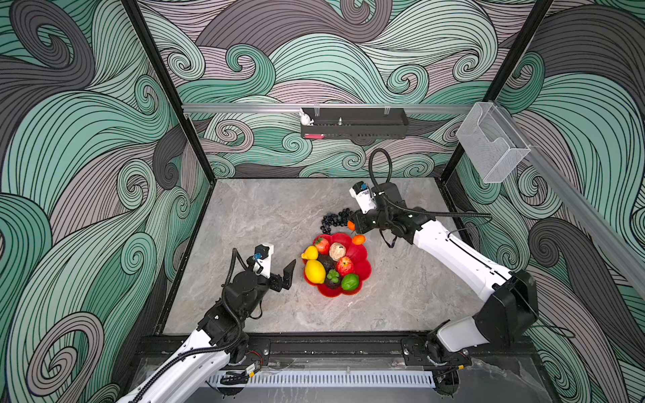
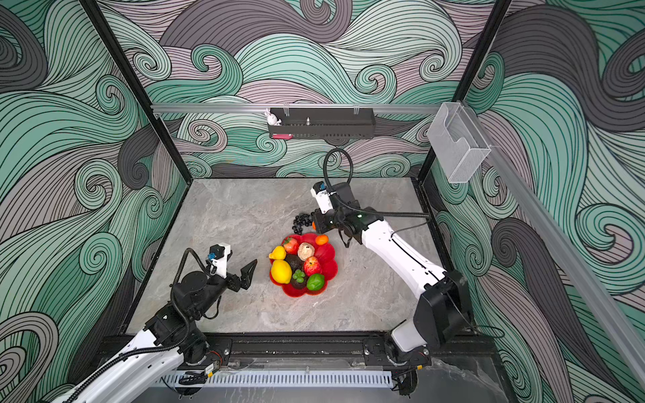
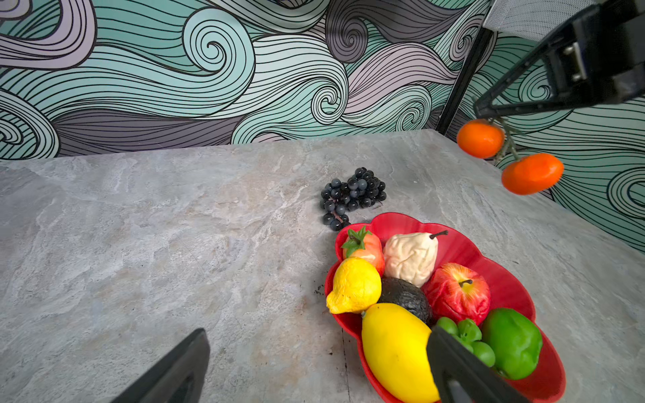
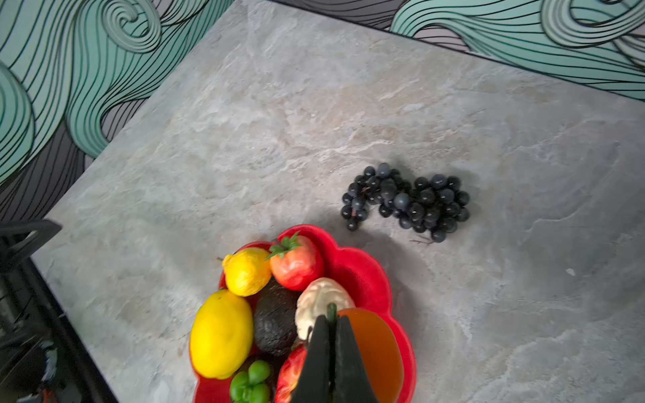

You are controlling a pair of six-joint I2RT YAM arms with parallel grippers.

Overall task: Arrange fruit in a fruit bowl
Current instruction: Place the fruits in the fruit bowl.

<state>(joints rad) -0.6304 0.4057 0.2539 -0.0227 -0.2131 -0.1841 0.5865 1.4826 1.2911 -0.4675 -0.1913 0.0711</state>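
While the right wrist view cuts off part of the fruit bowl (image 4: 364,274), the left jaws gape beside it; the right jaws, clamped on the stem of the tangerines (image 3: 480,138), hang over its far rim, grapes (image 1: 333,220) lying beyond on the counter (image 1: 261,216)

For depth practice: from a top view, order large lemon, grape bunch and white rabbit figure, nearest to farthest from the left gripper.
1. Large lemon: in bowl, left gripper's side.
2. Grape bunch: table, behind bowl.
3. White rabbit figure: back shelf.
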